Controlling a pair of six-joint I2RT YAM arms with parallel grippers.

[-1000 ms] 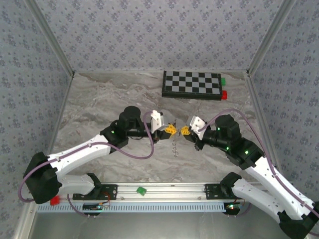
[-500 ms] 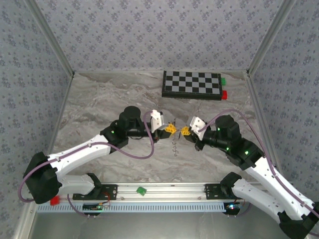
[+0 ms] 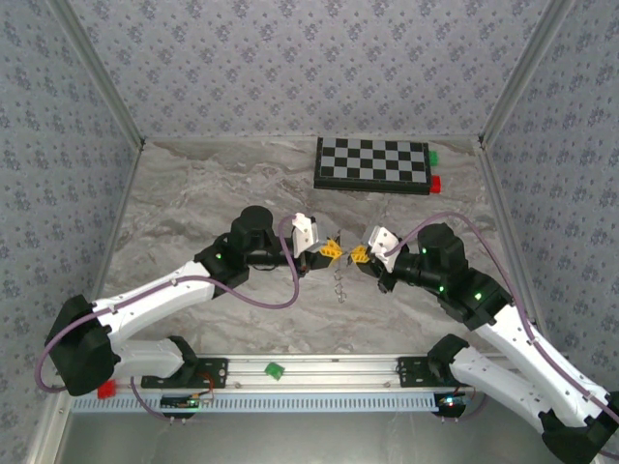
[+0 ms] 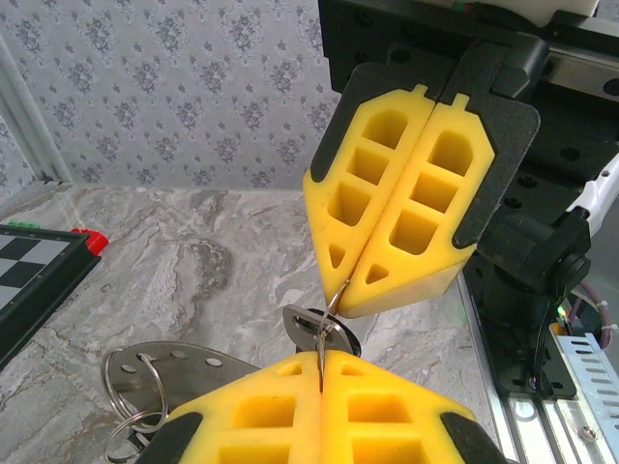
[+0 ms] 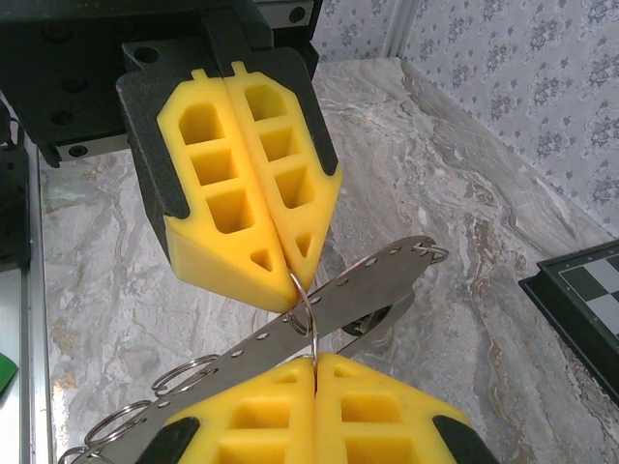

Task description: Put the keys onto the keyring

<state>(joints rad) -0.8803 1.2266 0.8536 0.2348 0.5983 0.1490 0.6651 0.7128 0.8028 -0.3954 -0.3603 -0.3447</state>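
Keyring (image 5: 304,314) held over the bench (image 3: 193,193) by both arms.
Left jaws and right jaws each pinch its wire; a key (image 4: 304,322) sits between their tips.

- Keyring (image 5: 304,314): thin silver wire loop, upright, pinched between left gripper (image 5: 290,273) and right gripper (image 5: 316,360) tips.
- Key (image 4: 322,335): small, silver-grey, dark-headed, just beside the loop.

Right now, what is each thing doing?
Left gripper, shut on the ring.
Right gripper, shut on the same ring.
Key, by the ring; threaded or not, unclear.
Strip, tilted, rings through its holes.
Chessboard, lying flat.
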